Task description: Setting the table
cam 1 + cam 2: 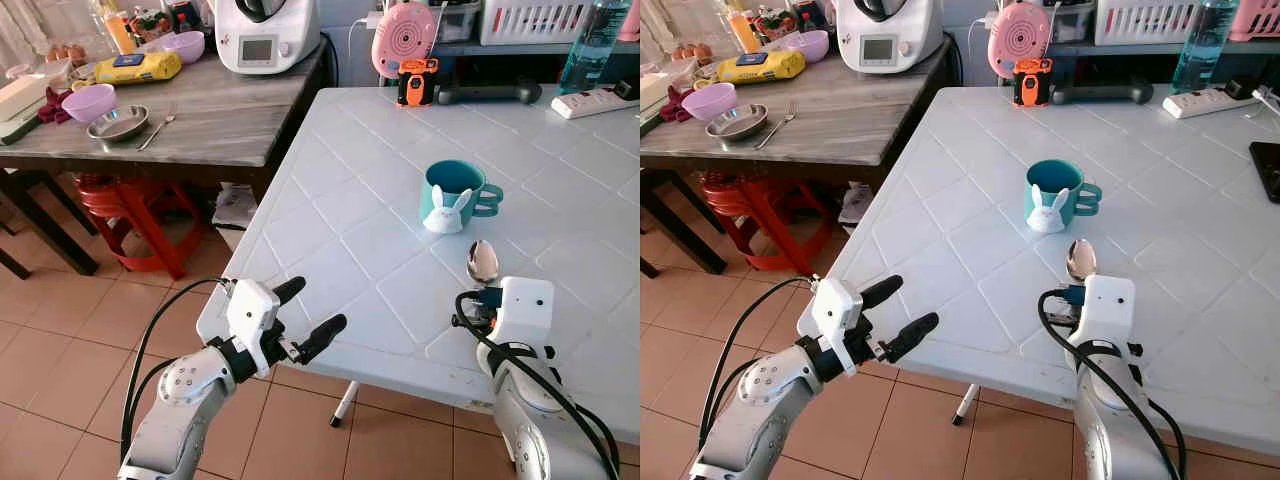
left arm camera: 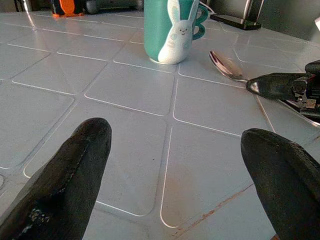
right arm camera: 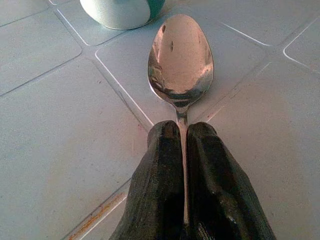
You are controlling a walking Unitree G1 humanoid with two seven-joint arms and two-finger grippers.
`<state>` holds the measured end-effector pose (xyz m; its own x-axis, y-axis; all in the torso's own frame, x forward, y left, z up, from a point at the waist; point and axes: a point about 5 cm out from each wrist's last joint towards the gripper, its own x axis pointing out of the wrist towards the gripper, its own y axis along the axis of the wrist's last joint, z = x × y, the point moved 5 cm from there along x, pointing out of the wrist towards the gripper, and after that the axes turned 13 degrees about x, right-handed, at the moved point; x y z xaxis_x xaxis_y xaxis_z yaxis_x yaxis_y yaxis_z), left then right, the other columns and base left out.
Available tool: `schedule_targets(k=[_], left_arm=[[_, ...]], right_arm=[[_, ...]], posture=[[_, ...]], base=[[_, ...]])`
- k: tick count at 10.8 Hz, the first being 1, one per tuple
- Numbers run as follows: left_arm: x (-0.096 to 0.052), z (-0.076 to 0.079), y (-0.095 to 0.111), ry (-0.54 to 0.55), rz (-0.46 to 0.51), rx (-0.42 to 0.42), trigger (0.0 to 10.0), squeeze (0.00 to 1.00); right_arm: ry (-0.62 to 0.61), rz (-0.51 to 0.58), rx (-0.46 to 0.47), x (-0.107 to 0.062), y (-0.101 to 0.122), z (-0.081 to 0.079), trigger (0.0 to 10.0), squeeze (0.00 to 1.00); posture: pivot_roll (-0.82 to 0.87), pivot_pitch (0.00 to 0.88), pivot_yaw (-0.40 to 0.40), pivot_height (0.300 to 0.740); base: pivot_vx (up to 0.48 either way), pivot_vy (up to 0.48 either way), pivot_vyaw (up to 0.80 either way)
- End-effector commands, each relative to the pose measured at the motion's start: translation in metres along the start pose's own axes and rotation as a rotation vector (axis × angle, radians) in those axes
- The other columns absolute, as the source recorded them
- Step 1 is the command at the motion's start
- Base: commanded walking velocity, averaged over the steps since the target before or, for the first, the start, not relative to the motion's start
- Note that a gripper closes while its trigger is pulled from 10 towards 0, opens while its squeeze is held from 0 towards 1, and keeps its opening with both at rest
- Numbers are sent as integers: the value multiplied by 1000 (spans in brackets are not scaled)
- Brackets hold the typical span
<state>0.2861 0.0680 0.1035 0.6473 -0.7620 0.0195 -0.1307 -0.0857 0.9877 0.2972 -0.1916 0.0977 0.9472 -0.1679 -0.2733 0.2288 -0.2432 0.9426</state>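
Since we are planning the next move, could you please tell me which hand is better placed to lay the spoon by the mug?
The right hand: it is shut on the spoon, just short of the mug. The left hand is open at the table edge, holding nothing.

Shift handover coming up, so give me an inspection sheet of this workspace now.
Surface: white tiled table, bare near its front edge.
Job's things: spoon, bowl pointing at the teal bunny mug.
Clutter: orange gadget, power strip, water bottle at the far edge.
Claws: right claw shut on the spoon's handle; left claw open, at the table's front edge.
Cables: black cables looped along both arms.
Surroundings: wooden side table with bowls, fork, appliance.
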Motion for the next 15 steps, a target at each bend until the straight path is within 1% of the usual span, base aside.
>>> schedule_targets(k=[1,4,5,6,8,9,10,11,12,13,14,15], left_arm=[[-3,-1,0,-9,-4,5,10000,0],[-4,0,0,-14,-6,5,10000,0],[0,-54,18,257,51,87,10000,0],[0,-56,18,265,50,86,10000,0],[1,-57,18,264,49,95,10000,0],[1,-60,18,284,53,99,10000,0],[0,-66,18,322,49,107,10000,0],[-1,-75,15,381,19,136,10000,0],[-4,-92,7,510,-60,179,10000,0],[-4,-97,6,554,-78,184,10000,0],[-2,-97,2,552,-87,141,10000,0],[2,-94,4,532,-72,126,10000,0]], right_arm=[[-7,-122,5,1,-28,1,0,0],[-7,-124,4,1,-29,1,0,0],[212,219,145,-4,50,-52,0,0],[220,223,141,-4,52,-54,0,0],[218,216,134,-3,49,-53,0,0],[223,225,141,-3,49,-54,0,0],[235,246,141,-3,53,-56,0,0],[243,273,121,-4,58,-59,0,0],[250,316,96,-7,65,-61,7216,0],[248,321,86,-7,66,-61,10000,0],[241,334,68,-7,67,-60,10000,0],[239,329,76,-6,66,-60,10000,0]], posture=[[-157,87,147,740],[-157,87,147,740],[-156,75,150,740],[-156,74,149,740],[-157,73,148,740],[-158,74,149,740],[-156,72,150,740],[-155,71,151,740],[-154,66,154,740],[-155,64,153,740],[-155,60,151,740],[-155,59,150,740]], base=[[0,0,0],[0,0,0],[0,0,0],[0,0,0],[0,0,0],[0,0,0],[0,0,0],[0,0,0],[0,0,0],[0,0,0],[0,0,0],[0,0,0]])
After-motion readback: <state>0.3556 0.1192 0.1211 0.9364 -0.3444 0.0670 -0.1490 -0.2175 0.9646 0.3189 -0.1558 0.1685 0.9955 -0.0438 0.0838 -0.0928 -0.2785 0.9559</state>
